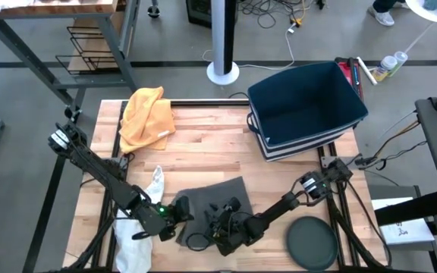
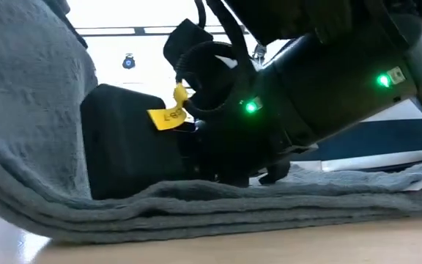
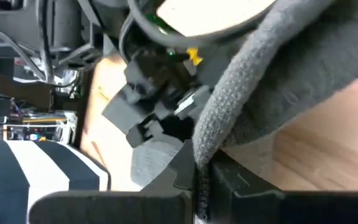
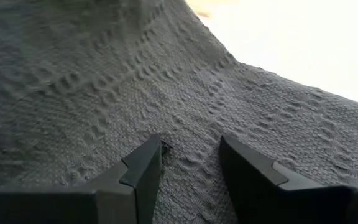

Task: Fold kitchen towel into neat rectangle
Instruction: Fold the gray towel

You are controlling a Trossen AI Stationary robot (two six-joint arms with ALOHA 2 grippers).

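Observation:
The dark grey kitchen towel [image 1: 220, 196] lies on the wooden table near its front edge. In the low view the towel [image 2: 218, 209] rests in stacked layers and rises at the picture's left. My left gripper [image 1: 178, 215] is at the towel's left side, shut on its edge. My right gripper [image 1: 220, 218] comes in from the right over the towel's near part. Its open fingers [image 4: 146, 163] stand apart just over the towel's weave [image 4: 104, 81]. My left gripper pinches the towel's left edge [image 3: 201, 148] between its two shut fingers, coming from the table's left and slanting down. The cloth rises from the fingers and drapes over, lifted off the wood there; the rest lies on the table. One layer or several, I cannot tell. My right gripper has its open fingertips [image 4: 235, 155] at the towel's surface; whether they touch it I cannot tell.
A yellow cloth [image 1: 147, 115] lies at the far left and a white cloth [image 1: 155, 184] beside my left arm. A dark blue bin [image 1: 306, 102] stands at the far right, and a dark round plate [image 1: 312, 243] at the near right. Bare wood [image 1: 211, 144] lies mid-table.

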